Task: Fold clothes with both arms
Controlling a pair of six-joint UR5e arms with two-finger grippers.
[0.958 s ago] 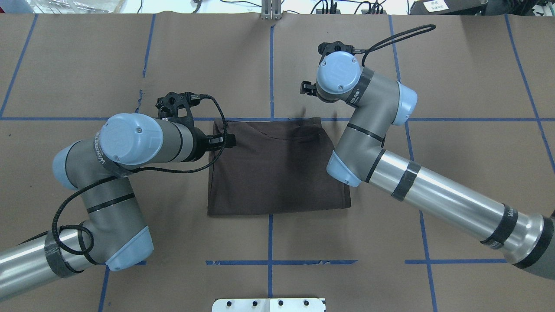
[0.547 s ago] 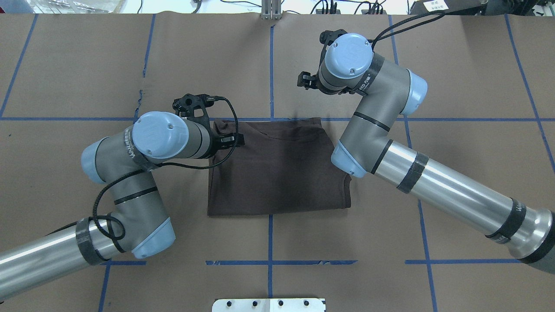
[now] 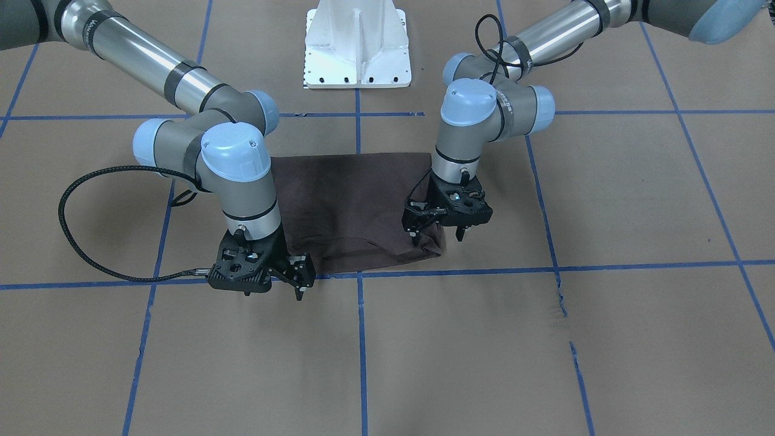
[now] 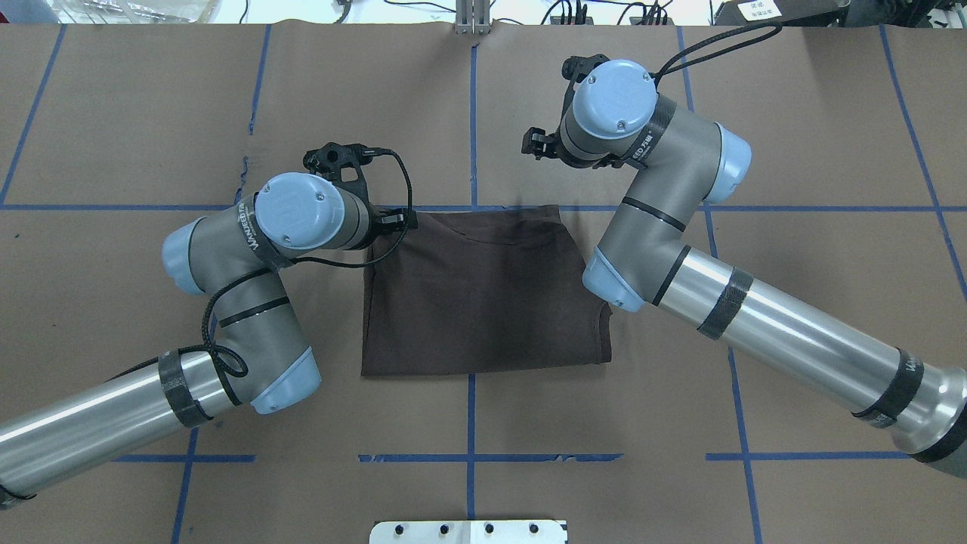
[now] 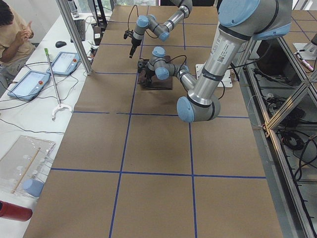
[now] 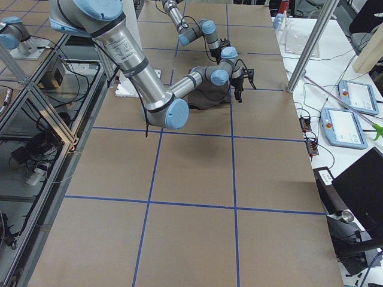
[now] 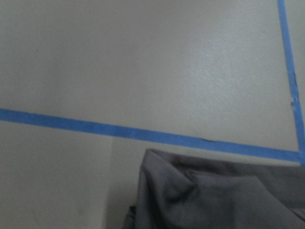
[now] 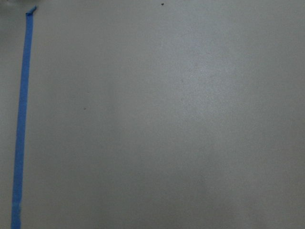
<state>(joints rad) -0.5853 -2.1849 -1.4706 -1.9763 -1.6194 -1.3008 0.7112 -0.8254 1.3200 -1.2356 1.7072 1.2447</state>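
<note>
My left gripper (image 3: 437, 237) has its jaws spread wide and nothing clamped. In the front-facing view the two fingers stand either side of the shirt's lower right corner, which is bunched into a small rumple. I cannot tell whether the tips touch the cloth. The left wrist camera has that same rumpled corner at its bottom edge, just under a blue tape line (image 7: 143, 135), so I judge the gripper is poised there to pinch it for the next fold.

My right gripper (image 3: 273, 286) also looks open and holds nothing. It sits lower left of the shirt in the front-facing view, just past the cloth's edge, and its wrist camera shows only bare brown table paper (image 8: 167, 119). I read that as waiting clear of the cloth.

The dark brown T-shirt (image 4: 483, 302) lies flat in the middle of the overhead frame, already folded to a rough rectangle, with its top edge along the horizontal tape. Both arms reach in from the frame's sides.
</note>
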